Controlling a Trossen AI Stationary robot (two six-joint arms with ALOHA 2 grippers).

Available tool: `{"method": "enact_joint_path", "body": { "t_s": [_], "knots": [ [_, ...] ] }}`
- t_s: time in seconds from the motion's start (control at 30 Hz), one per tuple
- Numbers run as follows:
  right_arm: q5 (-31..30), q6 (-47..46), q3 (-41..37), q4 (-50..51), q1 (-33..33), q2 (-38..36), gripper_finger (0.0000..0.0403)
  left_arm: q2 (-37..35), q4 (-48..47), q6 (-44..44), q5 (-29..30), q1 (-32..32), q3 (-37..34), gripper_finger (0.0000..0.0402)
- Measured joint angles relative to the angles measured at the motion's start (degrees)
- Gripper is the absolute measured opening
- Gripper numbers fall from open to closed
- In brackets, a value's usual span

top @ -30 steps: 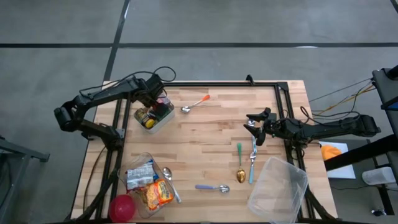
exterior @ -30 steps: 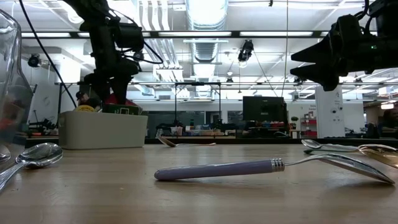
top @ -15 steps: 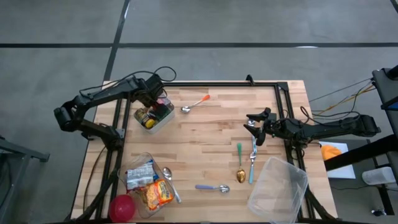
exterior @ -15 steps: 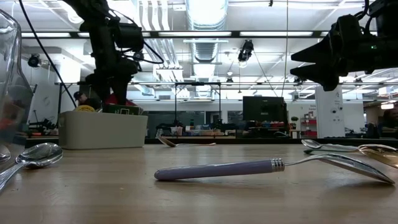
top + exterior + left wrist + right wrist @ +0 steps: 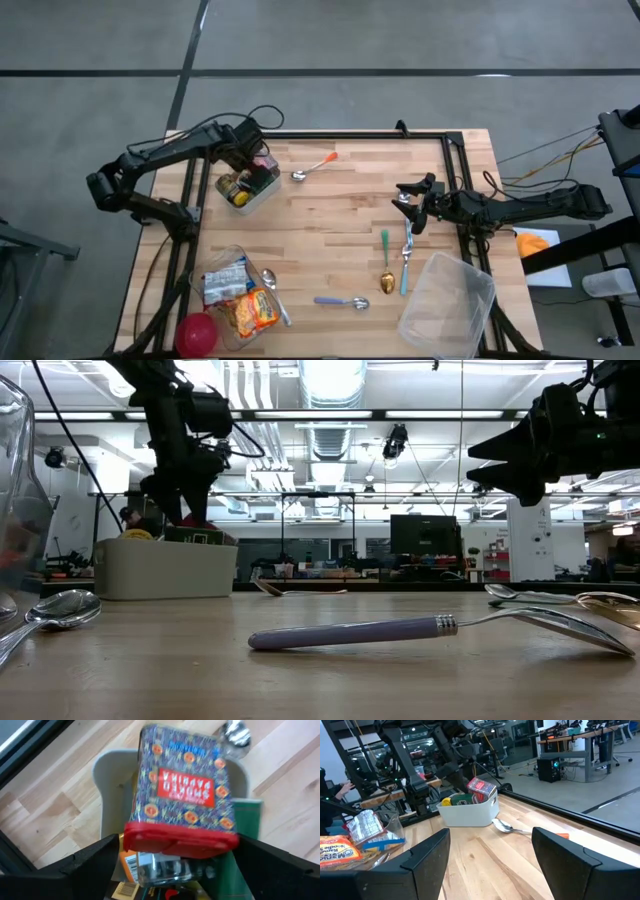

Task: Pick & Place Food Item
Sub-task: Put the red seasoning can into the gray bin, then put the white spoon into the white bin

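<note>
A white bin (image 5: 247,190) stands at the table's far left with several food items in it. A red-and-blue patterned packet (image 5: 185,790) lies tilted on top of them, its upper end sticking out above the rim (image 5: 481,787). My left gripper (image 5: 179,842) hangs just above the bin, pointing steeply down and open. Its fingers stand close on either side of the packet's red end. My right gripper (image 5: 405,200) waits open and level above the table's right part.
An orange-handled spoon (image 5: 315,166) lies right of the bin. A green-handled gold spoon and a blue-handled utensil (image 5: 388,262) lie near the right arm, a purple one (image 5: 342,301) near the front. A clear tub (image 5: 448,303) sits front right. Snack packets (image 5: 240,297) and a red ball (image 5: 197,333) are front left.
</note>
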State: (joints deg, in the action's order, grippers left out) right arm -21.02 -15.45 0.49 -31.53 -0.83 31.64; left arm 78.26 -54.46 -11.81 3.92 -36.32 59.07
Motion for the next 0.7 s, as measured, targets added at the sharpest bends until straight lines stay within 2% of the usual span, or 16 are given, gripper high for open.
{"method": "enact_joint_path", "body": {
  "t_s": [0.37,0.57,0.7],
  "knots": [
    [0.0,-0.02,0.0,0.0,-0.01,0.02,0.0276,-0.3,-5.35,-0.45,0.11,0.0,6.19,0.0383],
    [0.01,-0.01,0.0,0.0,0.01,0.02,0.0276,-0.31,-5.66,-4.06,-0.61,0.01,9.23,0.0383],
    [0.01,0.01,0.01,0.0,-0.01,0.02,0.0276,-0.33,-5.65,-6.96,-3.46,0.29,10.38,0.0383]
  ]
}}
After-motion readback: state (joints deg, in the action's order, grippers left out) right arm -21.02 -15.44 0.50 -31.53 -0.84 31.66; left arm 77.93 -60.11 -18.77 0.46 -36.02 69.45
